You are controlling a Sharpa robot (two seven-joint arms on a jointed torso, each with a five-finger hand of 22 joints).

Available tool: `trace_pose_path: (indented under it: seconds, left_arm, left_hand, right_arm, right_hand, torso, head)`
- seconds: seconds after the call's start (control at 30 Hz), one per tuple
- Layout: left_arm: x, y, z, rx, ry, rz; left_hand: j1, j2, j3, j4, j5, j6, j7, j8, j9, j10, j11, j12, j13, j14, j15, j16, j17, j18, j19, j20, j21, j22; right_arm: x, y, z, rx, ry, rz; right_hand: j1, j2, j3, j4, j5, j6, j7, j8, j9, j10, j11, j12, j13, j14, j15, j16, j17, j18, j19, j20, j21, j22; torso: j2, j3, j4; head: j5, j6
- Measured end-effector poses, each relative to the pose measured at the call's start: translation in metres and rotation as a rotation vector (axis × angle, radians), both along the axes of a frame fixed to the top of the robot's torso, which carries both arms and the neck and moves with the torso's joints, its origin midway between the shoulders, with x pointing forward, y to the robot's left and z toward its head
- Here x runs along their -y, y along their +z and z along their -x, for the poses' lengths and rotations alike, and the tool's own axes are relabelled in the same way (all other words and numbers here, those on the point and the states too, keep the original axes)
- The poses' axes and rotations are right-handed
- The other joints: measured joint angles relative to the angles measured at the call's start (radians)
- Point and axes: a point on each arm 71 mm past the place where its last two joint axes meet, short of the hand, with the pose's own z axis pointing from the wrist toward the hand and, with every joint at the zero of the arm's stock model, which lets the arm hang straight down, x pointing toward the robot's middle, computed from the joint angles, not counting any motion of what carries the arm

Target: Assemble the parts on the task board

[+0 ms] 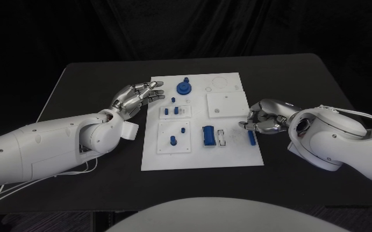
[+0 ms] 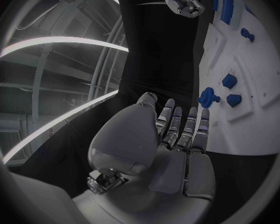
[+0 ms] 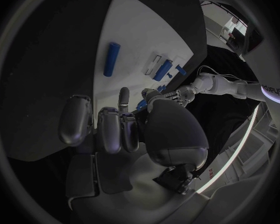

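Lying nearest on the task board (image 1: 198, 159), along its near half, a blue block (image 1: 208, 136) stands beside a small pale upright piece (image 1: 222, 137), and a slim blue bar (image 1: 252, 137) lies just beside the board's right edge. Left of these a square inset plate (image 1: 173, 138) carries two small blue pegs (image 1: 183, 130).

At the bar's far end the right hand (image 1: 264, 118) hovers over the board's right edge, its fingers curled in toward the palm. The right wrist view shows the fingers (image 3: 109, 129) bent with nothing between them, and the blue bar (image 3: 111, 58) lying apart from them on the white plate.

On the other side, the left hand (image 1: 137, 97) sits at the board's left edge, near its far corner. Its fingers are stretched out flat and slightly apart, reaching toward the board and holding nothing; the left wrist view shows the fingertips (image 2: 187, 115) straight and bare, near the white surface.

Farther back, a smaller inset plate (image 1: 174, 111) holds more small blue pieces, and a plain white square plate (image 1: 227, 104) lies to its right. Beyond them a round blue knob (image 1: 184, 87) stands upright close to the board's far edge, just past the left hand's fingertips. A circular recess (image 1: 221, 85) marks the far right corner.
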Motion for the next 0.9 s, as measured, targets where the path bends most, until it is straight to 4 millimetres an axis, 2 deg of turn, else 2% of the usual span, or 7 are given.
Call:
trace_pose_path:
  seconds: [0.07, 0.2, 0.73, 0.9]
  left_arm:
    - [0.000, 0.000, 0.000, 0.000, 0.001, 0.000]
    - [-0.001, 0.000, 0.000, 0.000, 0.001, -0.001]
    - [0.000, -0.001, -0.001, 0.000, 0.001, -0.002]
    - [0.000, -0.001, -0.001, 0.000, 0.002, -0.003]
  left_hand:
    - [0.000, 0.000, 0.000, 0.000, 0.000, 0.000, 0.000, 0.000, 0.000, 0.000, 0.000, 0.000, 0.000, 0.000, 0.000, 0.000, 0.000, 0.000, 0.000, 0.000, 0.000, 0.000]
    - [0.000, 0.000, 0.000, 0.000, 0.000, 0.000, 0.000, 0.000, 0.000, 0.000, 0.000, 0.000, 0.000, 0.000, 0.000, 0.000, 0.000, 0.000, 0.000, 0.000, 0.000, 0.000]
    - [0.000, 0.000, 0.000, 0.000, 0.000, 0.000, 0.000, 0.000, 0.000, 0.000, 0.000, 0.000, 0.000, 0.000, 0.000, 0.000, 0.000, 0.000, 0.000, 0.000, 0.000, 0.000]
    - [0.000, 0.000, 0.000, 0.000, 0.000, 0.000, 0.000, 0.000, 0.000, 0.000, 0.000, 0.000, 0.000, 0.000, 0.000, 0.000, 0.000, 0.000, 0.000, 0.000, 0.000, 0.000]
  right_arm:
    - [0.002, -0.003, 0.002, 0.002, -0.001, 0.021]
    - [0.004, -0.009, 0.005, 0.009, 0.001, 0.058]
    - [0.006, -0.013, 0.012, 0.014, -0.004, 0.136]
    - [0.006, -0.015, 0.015, 0.008, -0.001, 0.152]
  right_hand:
    - [0.000, 0.000, 0.000, 0.000, 0.000, 0.000, 0.000, 0.000, 0.000, 0.000, 0.000, 0.000, 0.000, 0.000, 0.000, 0.000, -0.002, 0.000, 0.000, 0.000, 0.000, 0.000]
    - [0.004, -0.004, 0.000, 0.000, 0.000, 0.003, -0.003, 0.000, -0.001, 0.000, 0.000, 0.000, 0.000, 0.000, 0.000, 0.000, -0.004, 0.000, 0.000, 0.000, 0.000, 0.000]
    - [0.008, -0.008, -0.003, 0.003, 0.000, 0.003, -0.003, 0.000, -0.003, 0.000, 0.000, 0.000, 0.000, 0.000, 0.000, 0.000, -0.006, 0.000, 0.000, 0.000, 0.000, 0.000]
    - [0.008, -0.008, -0.006, 0.006, 0.000, 0.003, -0.003, 0.000, -0.004, 0.000, 0.000, 0.000, 0.000, 0.000, 0.000, 0.000, -0.010, 0.000, 0.000, 0.000, 0.000, 0.000]
  torso:
    - [0.000, 0.0000, 0.0000]
    - [0.000, 0.0002, 0.0001]
    - [0.001, 0.0006, 0.0001]
    - [0.000, 0.0006, -0.0007]
  head:
    - [-0.008, 0.000]
    - [-0.016, 0.000]
    - [-0.035, 0.000]
    - [-0.034, 0.000]
